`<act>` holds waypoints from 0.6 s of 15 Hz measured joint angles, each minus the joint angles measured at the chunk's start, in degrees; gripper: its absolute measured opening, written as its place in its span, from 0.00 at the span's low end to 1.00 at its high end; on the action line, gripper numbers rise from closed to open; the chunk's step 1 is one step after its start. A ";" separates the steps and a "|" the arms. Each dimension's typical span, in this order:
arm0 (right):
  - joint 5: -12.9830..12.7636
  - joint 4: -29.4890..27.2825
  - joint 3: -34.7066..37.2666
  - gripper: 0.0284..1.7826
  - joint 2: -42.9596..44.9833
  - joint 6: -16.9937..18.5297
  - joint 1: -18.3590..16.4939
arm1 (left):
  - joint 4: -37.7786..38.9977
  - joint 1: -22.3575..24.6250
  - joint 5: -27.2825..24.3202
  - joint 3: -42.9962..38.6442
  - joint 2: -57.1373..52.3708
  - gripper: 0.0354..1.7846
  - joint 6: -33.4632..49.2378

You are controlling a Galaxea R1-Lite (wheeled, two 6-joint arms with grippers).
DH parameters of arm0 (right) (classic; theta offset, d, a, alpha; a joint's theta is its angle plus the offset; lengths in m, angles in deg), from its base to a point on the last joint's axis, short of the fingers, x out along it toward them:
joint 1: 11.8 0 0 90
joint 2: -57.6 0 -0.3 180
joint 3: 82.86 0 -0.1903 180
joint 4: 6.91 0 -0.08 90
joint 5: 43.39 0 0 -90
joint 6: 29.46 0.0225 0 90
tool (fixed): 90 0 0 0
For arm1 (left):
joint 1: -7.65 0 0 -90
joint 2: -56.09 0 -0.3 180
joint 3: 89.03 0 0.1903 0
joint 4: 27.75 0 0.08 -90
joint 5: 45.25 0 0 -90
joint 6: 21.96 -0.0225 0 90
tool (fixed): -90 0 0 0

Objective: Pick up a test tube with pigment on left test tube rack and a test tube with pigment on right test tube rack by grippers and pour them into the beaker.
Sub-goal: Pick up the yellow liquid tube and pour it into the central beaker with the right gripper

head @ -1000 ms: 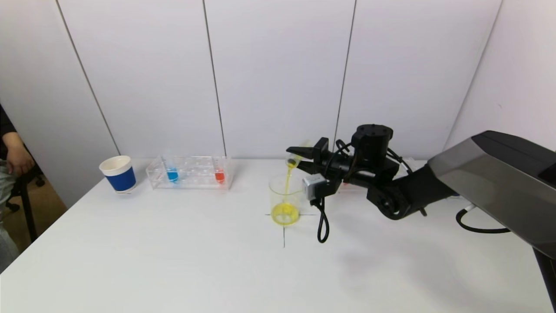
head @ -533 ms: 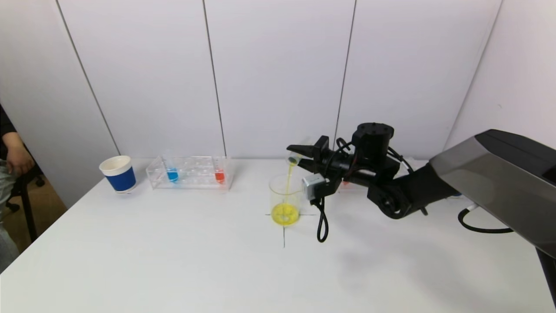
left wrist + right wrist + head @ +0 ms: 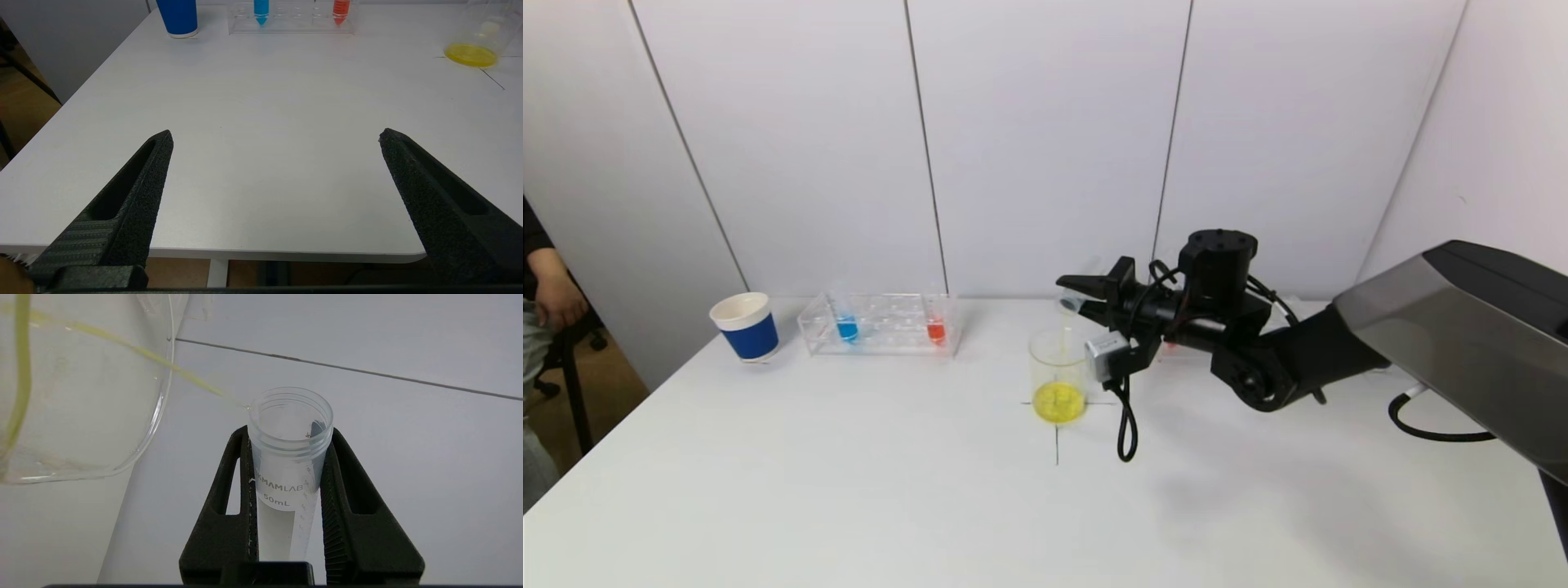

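My right gripper (image 3: 1080, 296) is shut on a clear 50 mL test tube (image 3: 288, 465), tipped sideways over the beaker (image 3: 1058, 374). A thin yellow thread still runs from the tube's lip (image 3: 250, 408) into the beaker, which holds yellow liquid at its bottom (image 3: 1058, 402). The tube looks almost empty. The left rack (image 3: 882, 325) holds a blue-pigment tube (image 3: 847, 327) and a red-pigment tube (image 3: 935, 329). The right rack is hidden behind my right arm. My left gripper (image 3: 276, 136) is open and empty over the table's near left part; it does not show in the head view.
A blue and white paper cup (image 3: 745, 327) stands left of the left rack. A black cross (image 3: 1057, 441) marks the table under the beaker. A black cable (image 3: 1128, 425) hangs from my right wrist beside the beaker. A person's arm (image 3: 551, 290) shows at the far left.
The yellow stream from the tube has thinned to a faint thread. The right gripper has stayed in nearly the same place with the tube. The liquid in the beaker has risen a little.
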 joint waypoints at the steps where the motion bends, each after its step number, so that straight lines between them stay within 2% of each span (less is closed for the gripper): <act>1: -0.16 -0.13 0.00 0.27 0.10 -0.30 0.24 | 0.00 0.00 -0.02 0.00 0.00 0.99 -0.01; 5: -0.27 -0.41 0.06 0.27 0.22 -1.46 0.83 | 0.00 0.00 0.01 0.00 0.00 0.99 0.00; 9: -0.13 -0.33 0.28 0.27 0.21 -0.80 0.89 | 0.00 0.00 0.01 0.00 0.00 0.99 0.02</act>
